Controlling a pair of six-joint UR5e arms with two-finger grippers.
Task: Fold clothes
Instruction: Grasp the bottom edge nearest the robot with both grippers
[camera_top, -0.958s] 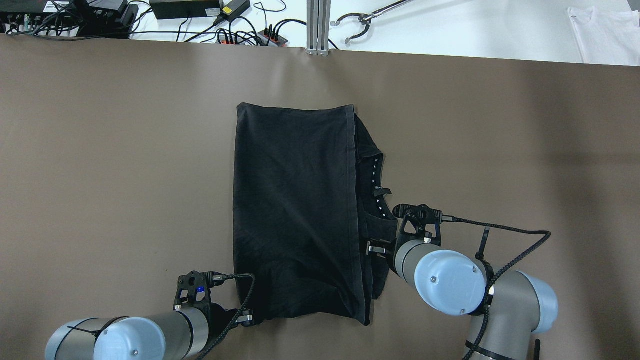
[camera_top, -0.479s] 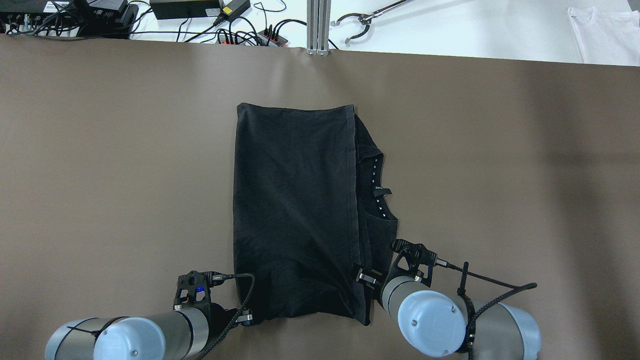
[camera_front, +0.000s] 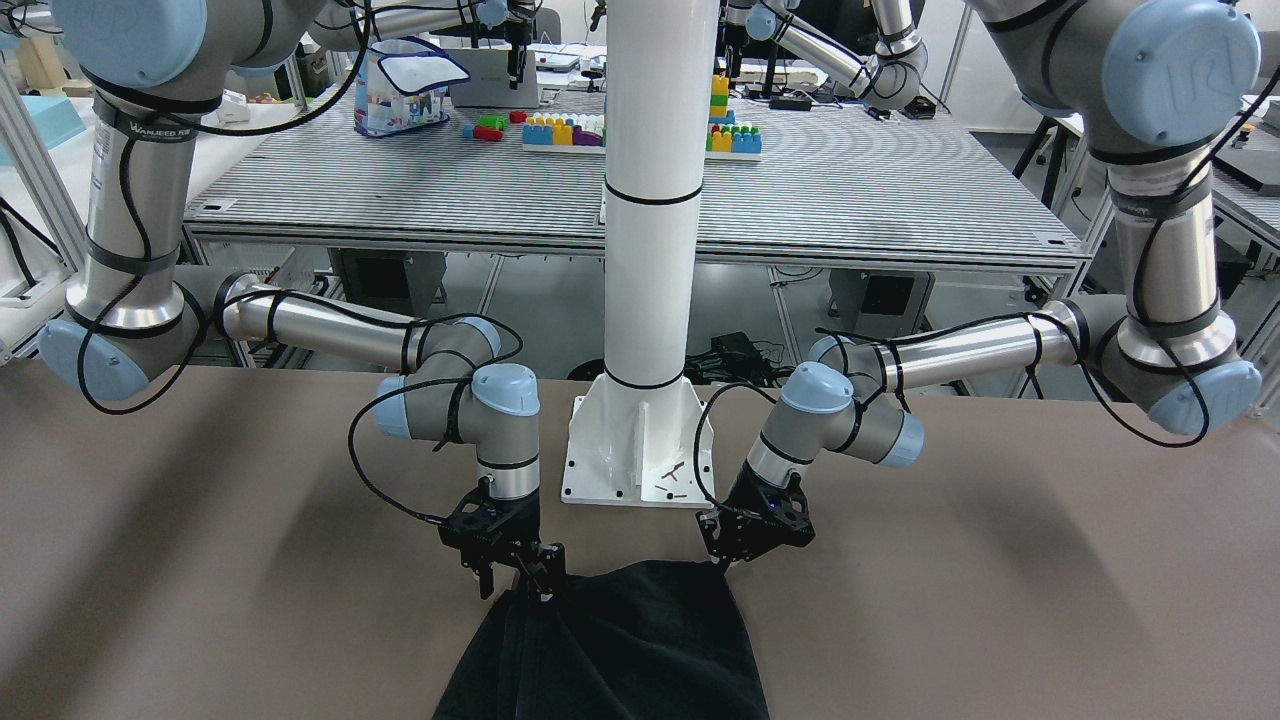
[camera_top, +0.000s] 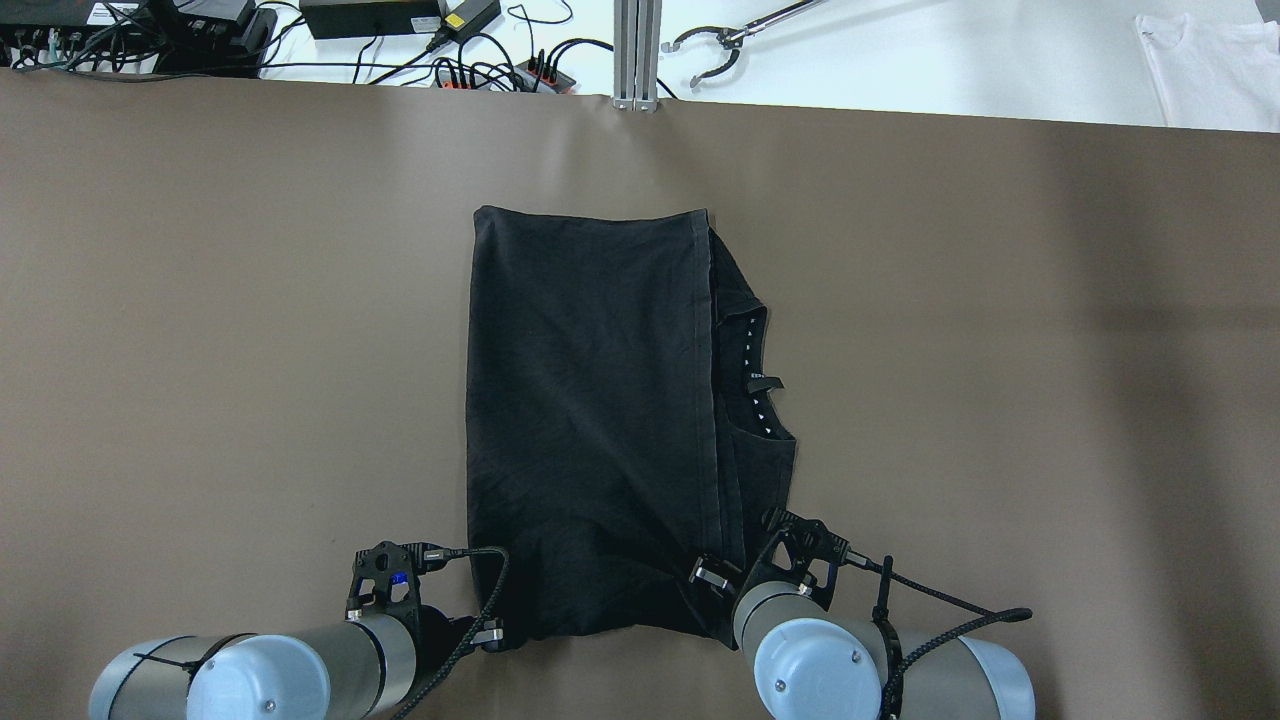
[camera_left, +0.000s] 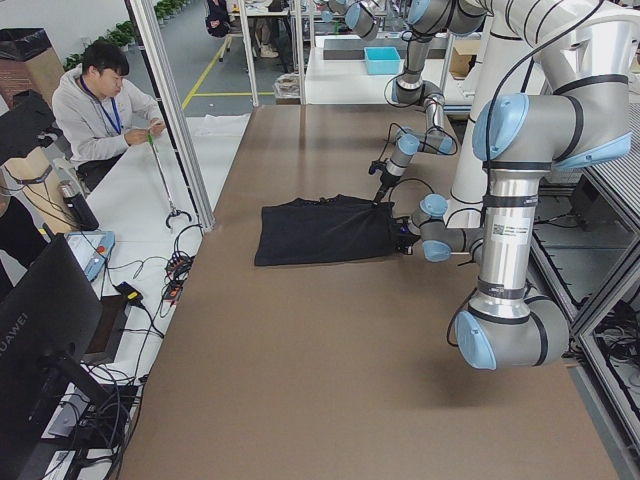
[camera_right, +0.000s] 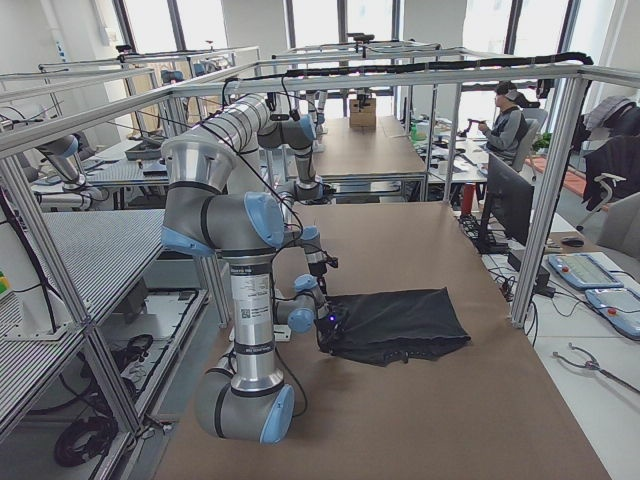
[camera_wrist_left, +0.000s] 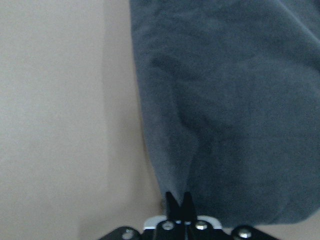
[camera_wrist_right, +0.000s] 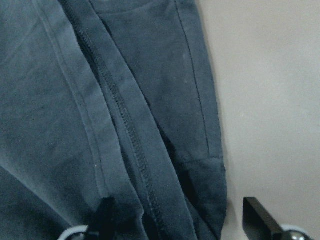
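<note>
1. Black soft-fabric rectangular garment (camera_top: 590, 420) lies flat and folded at mid brown table (camera_top: 250, 300), stitched hem along its R side.
2. L gripper (camera_wrist_left: 179, 200) is clenched on garment's near-L corner, cloth pinched btwn tips.
3. R gripper (camera_wrist_right: 182, 217) is released, fingers (camera_wrist_right: 257, 215) wide apart, straddling near-R corner.

Black garment (camera_top: 590, 420) folded lengthwise, lying flat mid-frame in overhead view, stitched hem along right side, collar layer showing beneath.

huawei on monitor (camera_left: 38, 335), wanjeed on arm strap (camera_front: 134, 128)
</note>
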